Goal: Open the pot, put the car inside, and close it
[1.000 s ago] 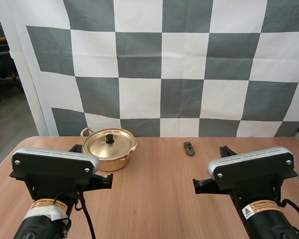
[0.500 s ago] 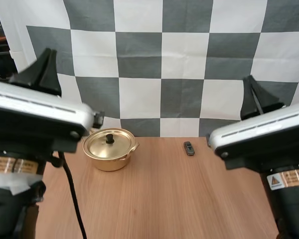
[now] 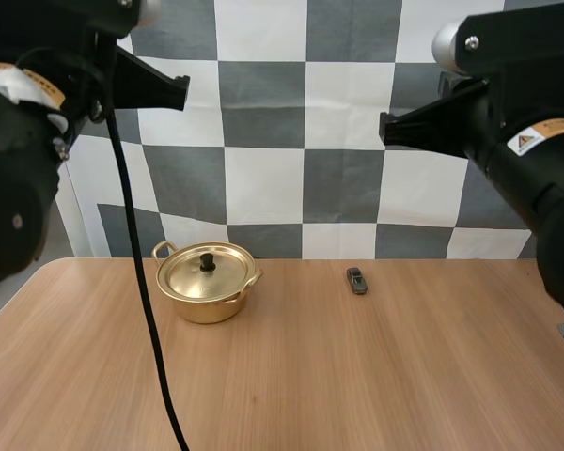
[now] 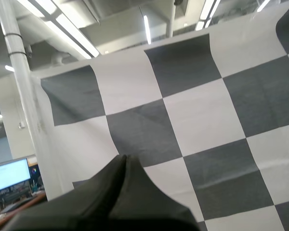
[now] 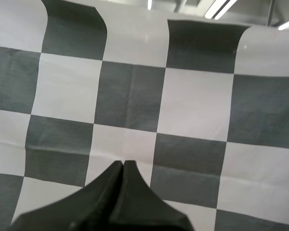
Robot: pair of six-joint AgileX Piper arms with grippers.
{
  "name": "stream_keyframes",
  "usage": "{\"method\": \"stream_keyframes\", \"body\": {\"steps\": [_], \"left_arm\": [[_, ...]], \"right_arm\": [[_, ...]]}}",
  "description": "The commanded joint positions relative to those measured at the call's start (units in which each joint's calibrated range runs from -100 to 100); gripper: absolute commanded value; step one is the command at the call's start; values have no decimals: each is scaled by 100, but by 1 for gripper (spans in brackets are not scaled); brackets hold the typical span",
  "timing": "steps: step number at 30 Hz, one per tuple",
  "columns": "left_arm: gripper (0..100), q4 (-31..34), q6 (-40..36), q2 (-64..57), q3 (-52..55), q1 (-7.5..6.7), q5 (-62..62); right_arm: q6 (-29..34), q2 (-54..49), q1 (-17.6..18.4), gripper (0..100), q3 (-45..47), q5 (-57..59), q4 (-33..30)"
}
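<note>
Both the left tool [image 4: 124, 159] and the right tool [image 5: 123, 164] are pressed together, empty, high over the tabletop [image 3: 310, 376]; farther back the pot [image 3: 199, 303] stands with lid [image 3: 205, 272] on, contents hidden, the car [image 3: 357, 280] well apart at its right.

Both arms have gone up. One second ago the left arm [image 3: 19, 141] and the right arm [image 3: 522, 141] lay low over the near tabletop [image 3: 291, 376]. Now they are raised high at the two sides. The near tabletop is uncovered, and the pot [image 3: 207, 282], before partly hidden, shows whole.
</note>
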Motion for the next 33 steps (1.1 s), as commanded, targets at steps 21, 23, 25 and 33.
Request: {"method": "stream_keyframes", "body": {"steps": [21, 23, 25, 33], "left_arm": [[0, 76, -205, 5872, -4869, -5, 9911], [0, 38, -205, 5909, -4516, -5, 9639], [0, 10, -205, 5936, -4230, -5, 9429], [0, -573, 235, 6042, -3410, -5, 9442]], "right_arm": [[736, 5258, -4, 0, -5213, 8078, -1808], [736, 5258, -4, 0, -5127, 8020, -1793], [736, 5258, -4, 0, -5053, 7964, -1782], [736, 5258, -4, 0, -5040, 7946, -1771]]}}
